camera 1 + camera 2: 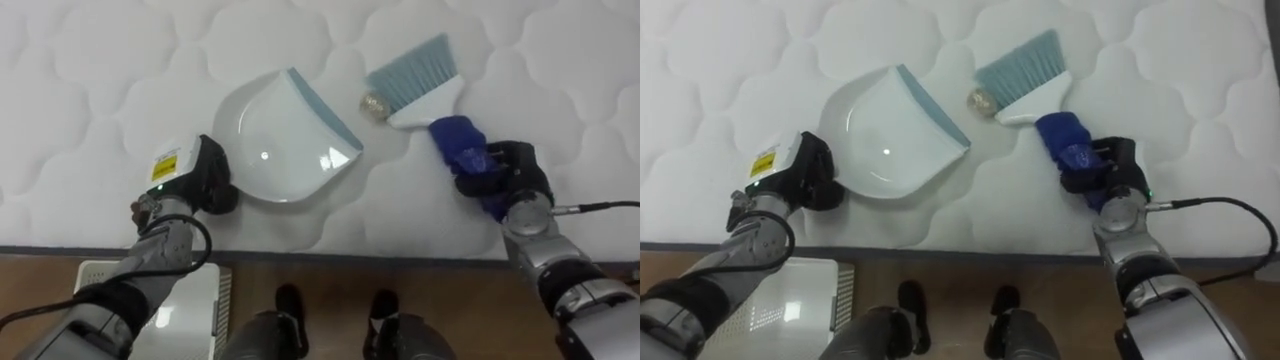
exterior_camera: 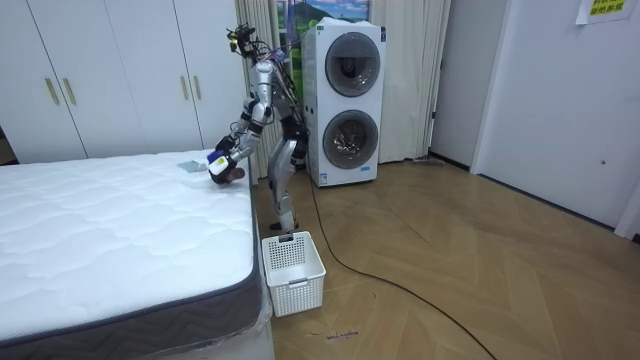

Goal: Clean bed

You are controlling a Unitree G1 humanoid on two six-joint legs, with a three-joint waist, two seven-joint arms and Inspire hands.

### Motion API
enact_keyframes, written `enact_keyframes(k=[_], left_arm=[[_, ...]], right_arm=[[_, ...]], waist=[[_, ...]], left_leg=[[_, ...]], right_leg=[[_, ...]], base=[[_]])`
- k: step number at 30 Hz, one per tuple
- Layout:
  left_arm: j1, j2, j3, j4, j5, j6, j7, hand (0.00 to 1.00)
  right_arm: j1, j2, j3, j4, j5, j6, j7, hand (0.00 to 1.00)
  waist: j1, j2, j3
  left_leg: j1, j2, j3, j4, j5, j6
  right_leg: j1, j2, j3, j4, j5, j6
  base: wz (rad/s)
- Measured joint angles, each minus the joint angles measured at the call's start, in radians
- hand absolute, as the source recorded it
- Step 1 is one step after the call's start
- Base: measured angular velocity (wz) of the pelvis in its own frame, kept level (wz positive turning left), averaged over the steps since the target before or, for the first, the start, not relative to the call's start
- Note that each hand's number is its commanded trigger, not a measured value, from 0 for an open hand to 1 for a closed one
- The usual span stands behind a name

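Note:
On the white quilted mattress [image 1: 90,70] lies a white dustpan [image 1: 285,135] with a grey-blue lip facing right. My left hand [image 1: 195,172] is at its lower-left rim, fingers curled round the handle, which is hidden beneath them. A brush [image 1: 415,85] with pale blue bristles and a white head lies just right of the lip. My right hand [image 1: 495,172] is shut on its dark blue handle. A small crumpled ball of litter [image 1: 374,104] sits between the bristles and the dustpan's lip. In the room view I stand bent over the bed's side near its corner.
The mattress's near edge [image 1: 320,250] runs across the view above the wooden floor. A white slatted basket [image 2: 293,270] stands on the floor by my left foot. A stacked washer and dryer [image 2: 342,105] stands behind me, with wardrobes along the wall.

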Motion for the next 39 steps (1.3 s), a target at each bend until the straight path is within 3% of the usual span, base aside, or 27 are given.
enact_keyframes(k=[3,10,13,16,24,31,36,39], left_arm=[[-0.001,0.025,-0.009,-0.014,0.005,0.0,0.007,1.0],[0.006,0.105,-0.053,-0.052,0.052,0.007,0.032,1.0],[0.006,0.119,-0.068,-0.055,0.073,0.015,0.038,1.0],[0.005,0.135,-0.071,-0.055,0.087,0.015,0.039,1.0],[0.008,0.154,-0.078,-0.056,0.127,0.017,0.043,1.0],[0.005,0.188,-0.066,-0.067,0.192,0.017,0.044,1.0],[0.008,0.196,-0.066,-0.067,0.198,0.017,0.046,1.0],[0.023,0.198,-0.066,-0.065,0.198,0.017,0.058,1.0]], right_arm=[[-0.048,-0.031,0.003,0.002,-0.138,0.015,-0.001,1.0],[-0.154,-0.127,0.043,-0.016,-0.459,0.061,-0.025,1.0],[-0.186,-0.161,0.078,-0.029,-0.58,0.086,-0.03,1.0],[-0.216,-0.163,0.119,-0.032,-0.673,0.103,-0.037,1.0],[-0.227,-0.163,0.132,-0.036,-0.793,0.112,-0.036,1.0],[-0.258,-0.164,0.135,-0.053,-0.945,0.124,-0.035,1.0],[-0.257,-0.197,0.206,-0.134,-1.048,0.124,-0.031,1.0],[-0.257,-0.197,0.263,-0.157,-1.074,0.123,-0.018,1.0]], waist=[[-0.002,-0.022,0.0022],[-0.009,-0.085,-0.0017],[-0.009,-0.105,-0.0043],[-0.01,-0.124,-0.001],[-0.001,-0.132,-0.001],[0.002,-0.133,-0.0019],[0.003,-0.135,-0.0022],[0.003,-0.146,-0.0014]], left_leg=[[-0.012,0.004,-0.004,0.017,0.0,0.0],[-0.013,0.006,-0.002,0.018,0.0,0.0],[-0.003,0.008,-0.001,0.018,0.0,0.0],[0.004,0.013,-0.002,0.016,0.0,0.0],[0.016,0.024,-0.017,0.001,0.002,-0.004],[0.008,0.035,-0.017,0.0,0.002,-0.006],[0.011,0.037,-0.019,-0.01,0.005,-0.01],[0.034,0.037,-0.017,-0.018,0.006,-0.013]], right_leg=[[-0.011,0.0,-0.003,0.014,-0.004,-0.005],[-0.014,0.002,-0.003,0.015,-0.002,-0.011],[-0.004,0.005,0.001,0.013,0.003,-0.009],[0.009,0.008,-0.004,0.008,0.005,-0.009],[0.045,0.024,-0.03,-0.046,0.02,-0.011],[0.047,0.038,-0.038,-0.072,0.033,-0.014],[0.052,0.039,-0.051,-0.079,0.036,-0.018],[0.074,0.042,-0.05,-0.089,0.036,-0.018]], base=[[0.0],[-0.02],[-0.02],[0.0],[0.01],[-0.02],[-0.01],[0.0]])
